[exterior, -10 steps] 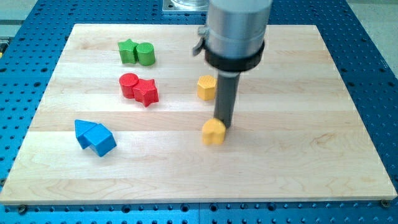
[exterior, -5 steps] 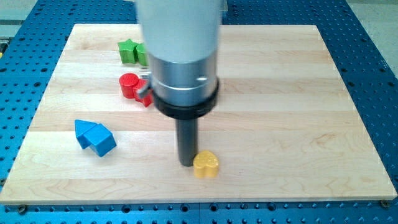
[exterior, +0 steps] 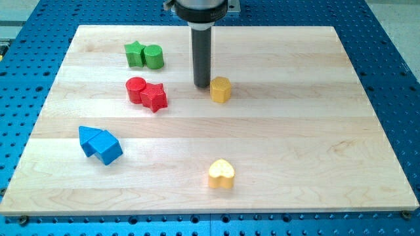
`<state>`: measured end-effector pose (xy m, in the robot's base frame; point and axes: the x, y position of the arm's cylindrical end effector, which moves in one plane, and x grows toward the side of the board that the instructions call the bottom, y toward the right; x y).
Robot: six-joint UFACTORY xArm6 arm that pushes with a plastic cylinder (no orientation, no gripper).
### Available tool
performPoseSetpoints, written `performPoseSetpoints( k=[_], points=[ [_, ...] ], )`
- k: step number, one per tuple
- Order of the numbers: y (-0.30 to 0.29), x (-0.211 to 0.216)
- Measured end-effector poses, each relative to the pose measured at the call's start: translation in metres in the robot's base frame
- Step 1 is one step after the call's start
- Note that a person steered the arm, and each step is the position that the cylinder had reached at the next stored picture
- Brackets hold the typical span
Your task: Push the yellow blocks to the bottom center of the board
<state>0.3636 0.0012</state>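
A yellow heart block (exterior: 222,174) lies near the bottom centre of the wooden board (exterior: 315,131). A second yellow block, hexagonal, (exterior: 220,89) sits above the middle of the board. My tip (exterior: 201,86) stands just left of that hexagonal block, close to it or touching its upper left side. The rod rises straight up to the view's top.
A green star (exterior: 134,54) and green cylinder (exterior: 153,57) sit together at the upper left. A red cylinder (exterior: 136,89) and red star (exterior: 155,97) touch at the left centre. Two blue blocks (exterior: 99,143) lie together at the lower left.
The yellow heart was pushed down towards the bottom centre. My tip then left it and moved up to the left side of the yellow hexagonal block.
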Motion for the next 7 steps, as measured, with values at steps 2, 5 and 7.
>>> performPoseSetpoints(
  k=[2, 5, 7],
  points=[
    [0.033, 0.103],
    [-0.025, 0.135],
    [-0.021, 0.157]
  ],
)
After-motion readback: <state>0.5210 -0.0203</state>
